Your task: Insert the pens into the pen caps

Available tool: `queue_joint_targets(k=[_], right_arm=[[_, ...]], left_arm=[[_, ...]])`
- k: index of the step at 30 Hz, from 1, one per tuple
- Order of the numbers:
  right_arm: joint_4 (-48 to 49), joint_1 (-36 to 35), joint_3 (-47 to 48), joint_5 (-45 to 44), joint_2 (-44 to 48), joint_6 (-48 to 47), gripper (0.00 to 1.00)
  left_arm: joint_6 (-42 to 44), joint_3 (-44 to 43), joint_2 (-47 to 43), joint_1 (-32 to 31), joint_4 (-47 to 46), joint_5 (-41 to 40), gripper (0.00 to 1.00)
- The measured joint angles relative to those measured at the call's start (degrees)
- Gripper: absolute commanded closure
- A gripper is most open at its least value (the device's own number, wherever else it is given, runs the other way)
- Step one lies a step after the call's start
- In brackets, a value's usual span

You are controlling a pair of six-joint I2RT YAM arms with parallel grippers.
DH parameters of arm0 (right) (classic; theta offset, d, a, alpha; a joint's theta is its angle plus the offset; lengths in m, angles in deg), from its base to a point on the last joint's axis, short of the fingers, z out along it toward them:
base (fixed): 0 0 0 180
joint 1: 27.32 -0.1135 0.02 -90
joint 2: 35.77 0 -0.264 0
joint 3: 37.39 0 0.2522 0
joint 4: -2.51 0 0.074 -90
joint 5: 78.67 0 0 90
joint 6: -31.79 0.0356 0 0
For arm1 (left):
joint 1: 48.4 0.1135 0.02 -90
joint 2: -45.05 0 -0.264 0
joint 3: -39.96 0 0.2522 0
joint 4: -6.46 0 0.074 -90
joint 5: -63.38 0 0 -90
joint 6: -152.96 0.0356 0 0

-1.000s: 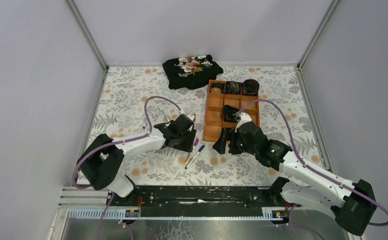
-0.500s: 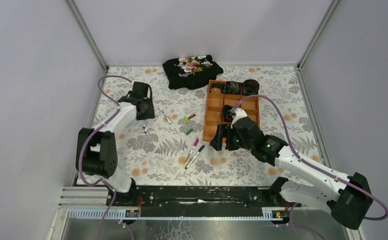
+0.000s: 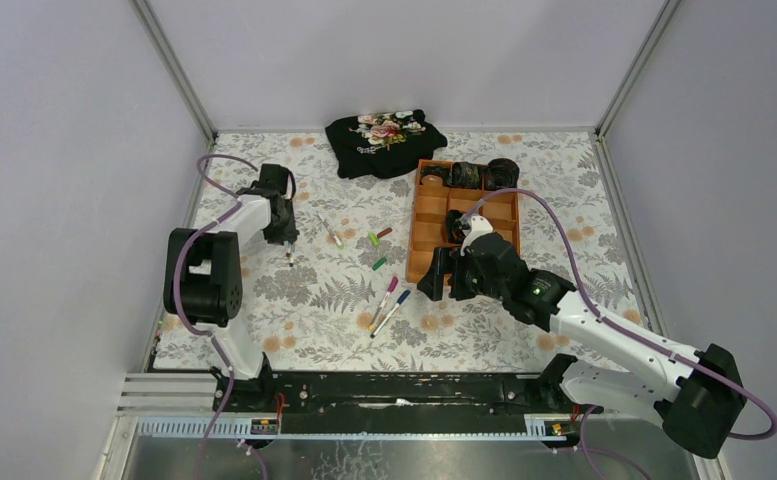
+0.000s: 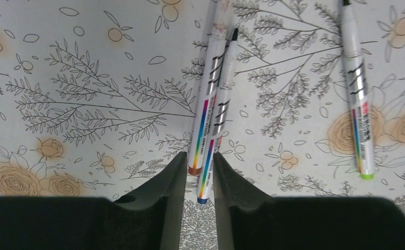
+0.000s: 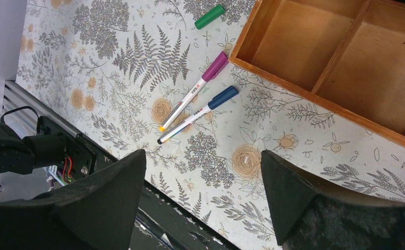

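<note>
Two uncapped white pens (image 4: 210,104) lie side by side on the floral table at the far left, and show in the top view (image 3: 289,256). My left gripper (image 4: 199,156) (image 3: 284,240) has its jaws close on both sides of their rear ends, touching them. A third uncapped pen (image 4: 357,88) (image 3: 335,236) lies to the right. Loose caps lie mid-table: light green (image 3: 373,239), dark red (image 3: 385,232), dark green (image 3: 379,263) (image 5: 209,16). A magenta-capped pen (image 5: 192,94) (image 3: 386,297) and a blue-capped pen (image 5: 195,114) (image 3: 392,312) lie together. My right gripper (image 5: 203,156) (image 3: 442,278) is wide open and empty above the table beside them.
An orange compartment tray (image 3: 426,235) (image 5: 273,73) stands right of centre, with black objects (image 3: 484,175) in its far cells. A black floral cloth (image 3: 384,130) lies at the back. The black base rail (image 3: 394,390) runs along the near edge.
My left arm has swung from the table's middle to the far left and brought its gripper to the two pens there. My right gripper has shifted slightly left.
</note>
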Motion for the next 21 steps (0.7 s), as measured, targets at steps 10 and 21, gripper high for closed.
queue_joint_targets(k=[10,21], right_arm=[[1.3,0.0,0.0,1.4,-1.7,0.0,0.14],[1.6,0.0,0.0,1.9,-2.6,0.0,0.14]], left_arm=[[0.2,-0.6,2.0,1.0,-0.3,0.0,0.82],[1.0,-1.0,4.7,1.2,-1.0,-0.1,0.82]])
